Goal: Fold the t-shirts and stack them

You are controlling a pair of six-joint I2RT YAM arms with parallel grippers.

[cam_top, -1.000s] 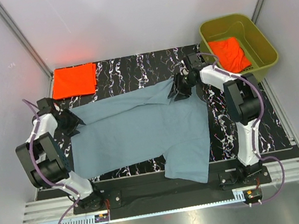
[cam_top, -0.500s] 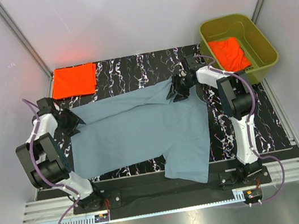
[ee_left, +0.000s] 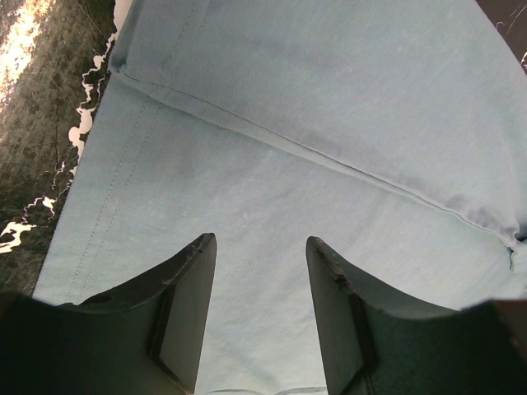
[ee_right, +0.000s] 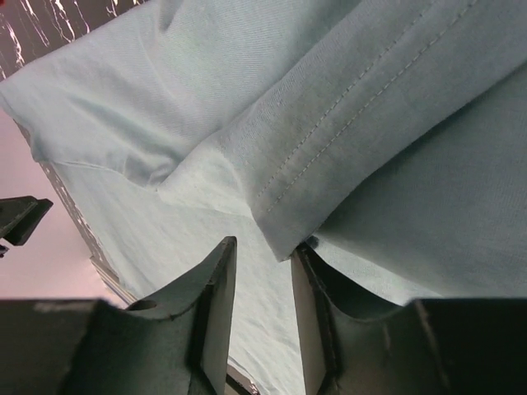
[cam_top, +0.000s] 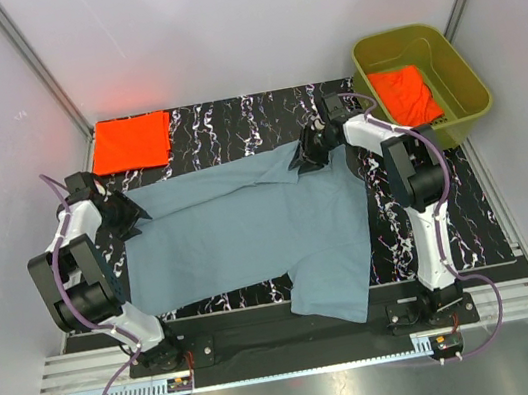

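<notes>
A large blue-grey t-shirt (cam_top: 248, 225) lies spread on the black marbled mat (cam_top: 231, 122), one part hanging over the near edge. My left gripper (cam_top: 131, 216) rests at its left end; in the left wrist view its jaws (ee_left: 261, 240) stand open over flat cloth (ee_left: 329, 99) with nothing pinched. My right gripper (cam_top: 310, 154) is at the shirt's far right sleeve. Its jaws (ee_right: 263, 245) stand narrowly apart, and the stitched sleeve hem (ee_right: 329, 164) ends in a corner just above the right fingertip. One folded orange-red t-shirt (cam_top: 131, 143) lies at the back left.
An olive-green tub (cam_top: 466, 83) stands at the back right over the mat's corner, with another orange-red t-shirt (cam_top: 405, 96) inside. Grey walls close in the sides and back. A metal rail (cam_top: 298, 339) runs along the near edge by the arm bases.
My right gripper has slid a little left and back along the sleeve, and its jaws have narrowed. The left arm and the shirt's body have stayed still.
</notes>
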